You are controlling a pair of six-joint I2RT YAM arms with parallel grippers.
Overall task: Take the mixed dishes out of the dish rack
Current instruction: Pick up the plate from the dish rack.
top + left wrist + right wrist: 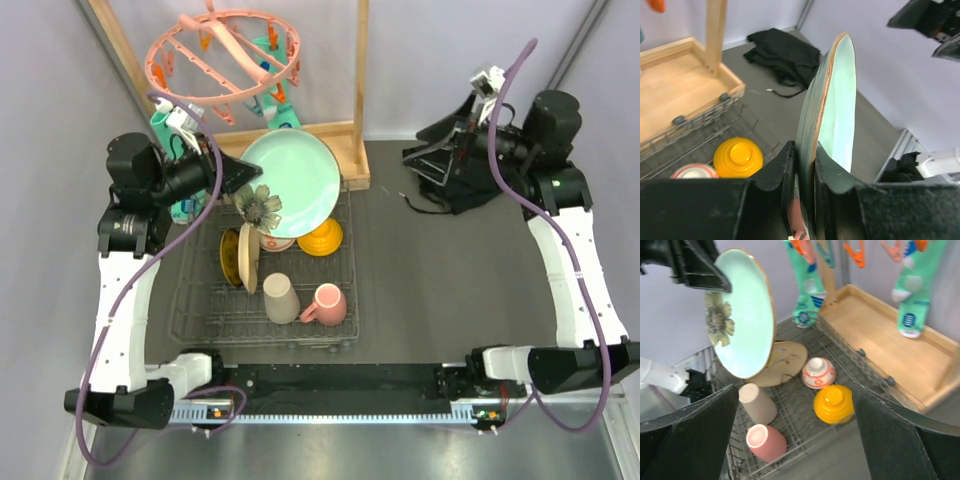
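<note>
Pale green plate (292, 180), flower motif, raised on edge above dark wire dish rack (200, 310). In rack: cream plate (249, 257), yellow plate (230, 257) on edge; red-white bowl (818, 372); orange bowl (320, 238) inverted; beige cup (281, 298) upside down, pink mug (327, 304) beside it

The left arm (118, 300) and right arm (572, 270) both wear glossy white shells on their long links, with chunky black housings at the joints. A lilac cable (497, 120) trails along each. The left hand (805, 165) and right hand (430, 165) are matte black, with blunt wedge-shaped fingers (685, 440). The black bases join a black rail (340, 385) edged by a pale toothed strip.
</note>
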